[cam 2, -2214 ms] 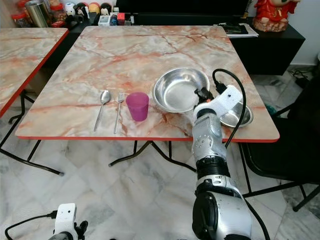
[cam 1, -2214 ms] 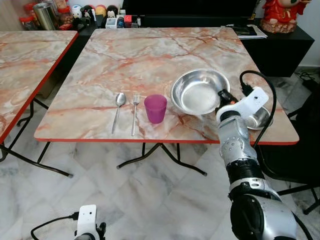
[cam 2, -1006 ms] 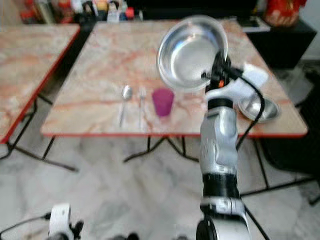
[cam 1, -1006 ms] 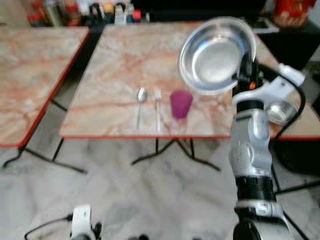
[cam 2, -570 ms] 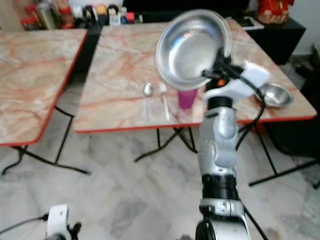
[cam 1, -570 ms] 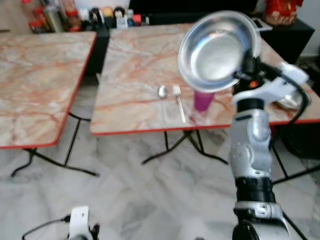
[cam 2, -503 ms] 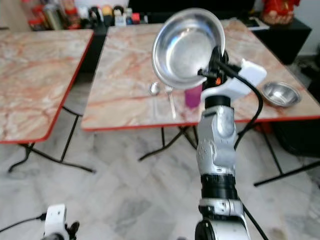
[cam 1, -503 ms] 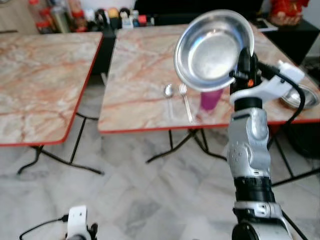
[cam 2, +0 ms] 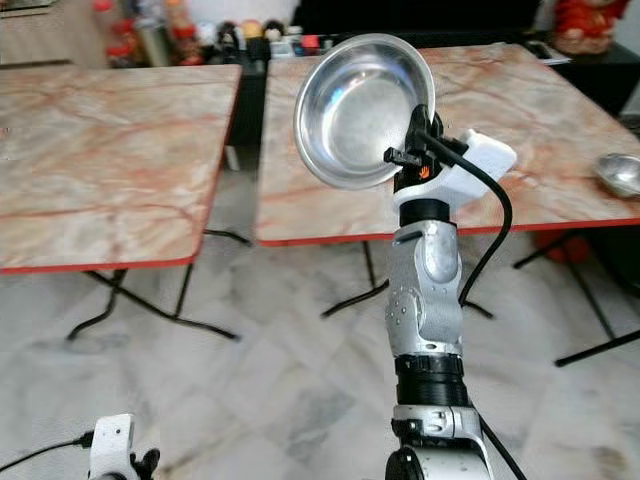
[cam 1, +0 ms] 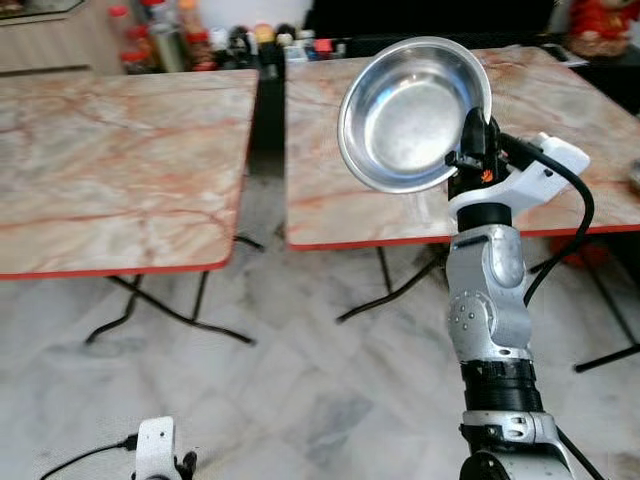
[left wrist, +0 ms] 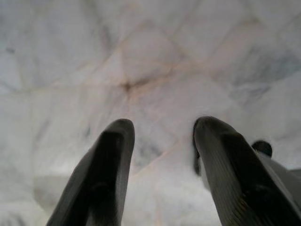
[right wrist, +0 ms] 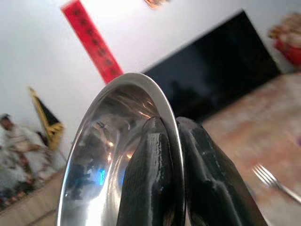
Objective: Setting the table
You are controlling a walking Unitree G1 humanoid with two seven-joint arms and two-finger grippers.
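The right gripper (cam 1: 476, 140) is raised in front of the head camera at the top of its silver arm, its two black fingers (right wrist: 150, 179) clenched on the rim of a large steel bowl (cam 1: 414, 112). The bowl stands tilted on edge above and to the left of the gripper, its hollow facing the camera, held in the air in front of the near edge of the right marble table (cam 1: 330, 195). The right wrist view adds the grip itself: one finger lies inside the rim and the other outside, pinching the thin metal edge between them, and past the fingers a fork (right wrist: 273, 181) lies on that table's marble top. That view also takes in a red banner (right wrist: 91, 40) on the far wall and a dark screen (right wrist: 221, 70).

The head views give the wider room: a second marble table (cam 1: 110, 160) with a red edge stands to the left, with a gap between the two tables, bottles and jars (cam 1: 160, 40) are on a dark sideboard beyond them, and a small steel bowl (cam 2: 620, 172) rests near the right edge of the right table.

The left gripper (left wrist: 160, 155) hangs low over the pale marble floor (left wrist: 141, 61), its fingers parted and holding nothing
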